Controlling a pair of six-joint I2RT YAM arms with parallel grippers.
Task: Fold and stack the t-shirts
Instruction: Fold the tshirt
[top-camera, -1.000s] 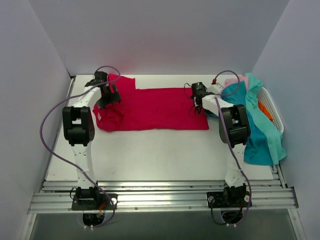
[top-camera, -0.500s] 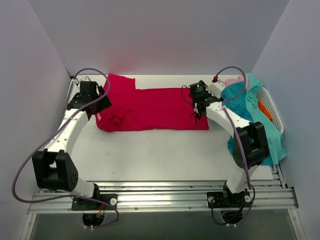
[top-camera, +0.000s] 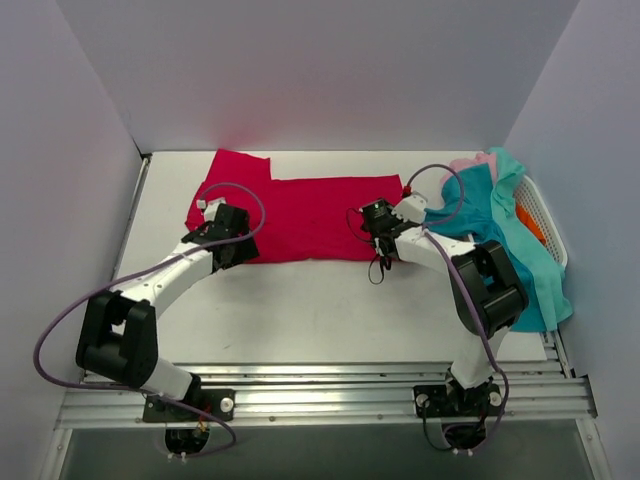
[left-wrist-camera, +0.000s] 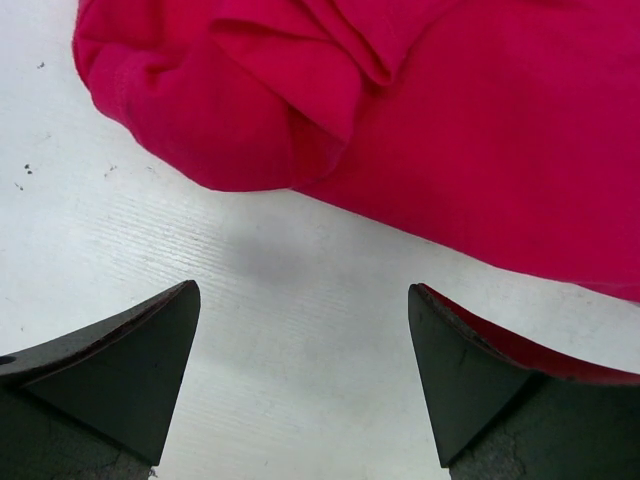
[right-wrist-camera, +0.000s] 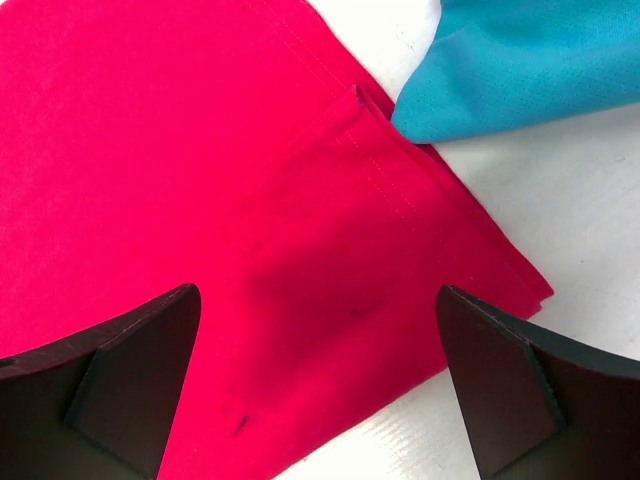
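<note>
Teal t-shirts (top-camera: 520, 280) spill over the white basket (top-camera: 551, 228) at frame right. Left tool (left-wrist-camera: 302, 320) and right tool (right-wrist-camera: 318, 320) gape empty at the crimson t-shirt (top-camera: 320, 215).

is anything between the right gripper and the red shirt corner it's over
Nothing visible does. The right gripper hangs open directly over the red t-shirt corner, with red fabric and some white table showing between its fingers. The teal shirt lies off to one side at the red t-shirt's edge, outside the jaws.
</note>
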